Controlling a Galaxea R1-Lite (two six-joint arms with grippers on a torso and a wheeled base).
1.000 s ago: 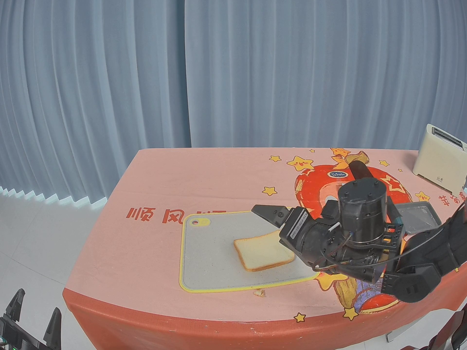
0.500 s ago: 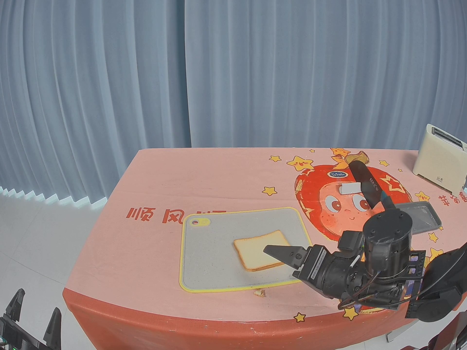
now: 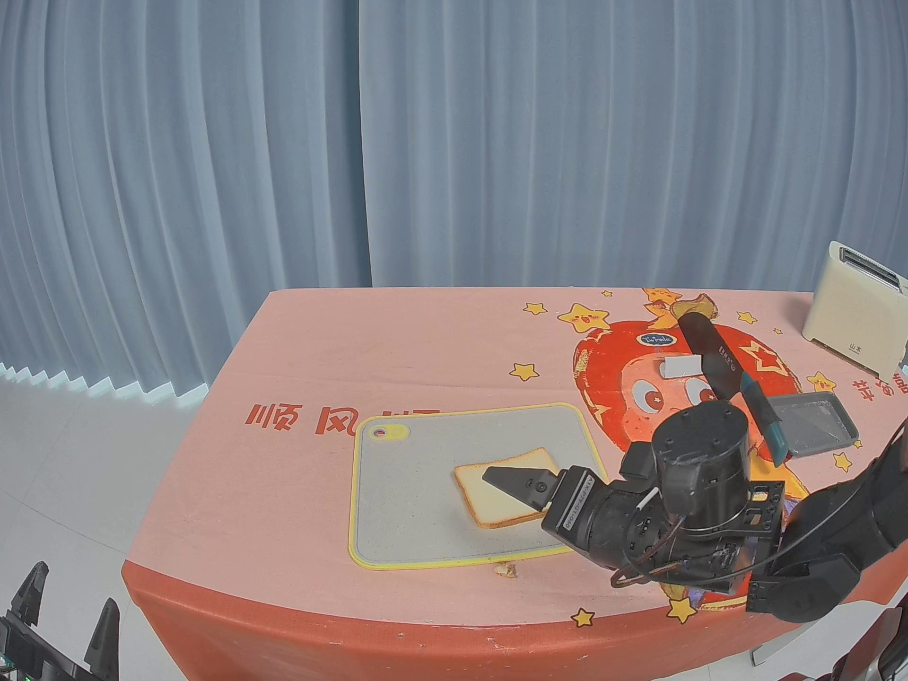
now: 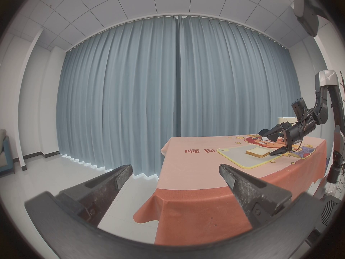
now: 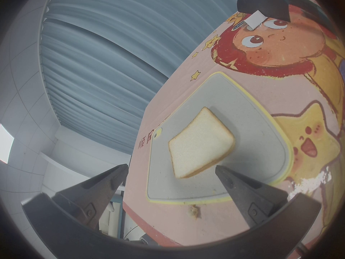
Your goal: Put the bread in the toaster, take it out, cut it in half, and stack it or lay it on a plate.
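Bread slice [image 3: 487, 503] lies flat on the cutting board [image 3: 407, 494], toward its right edge. Right gripper [image 5: 169, 169] hovers over it, claw wide and empty. Closing on a flat slice risks pushing it across the board or crushing it.

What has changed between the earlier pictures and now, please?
The right gripper, open, drew back from the cutting board's far right side toward the table's near edge, then moved left over the bread. Nothing was grasped. The bread, knife and toaster stayed in place.
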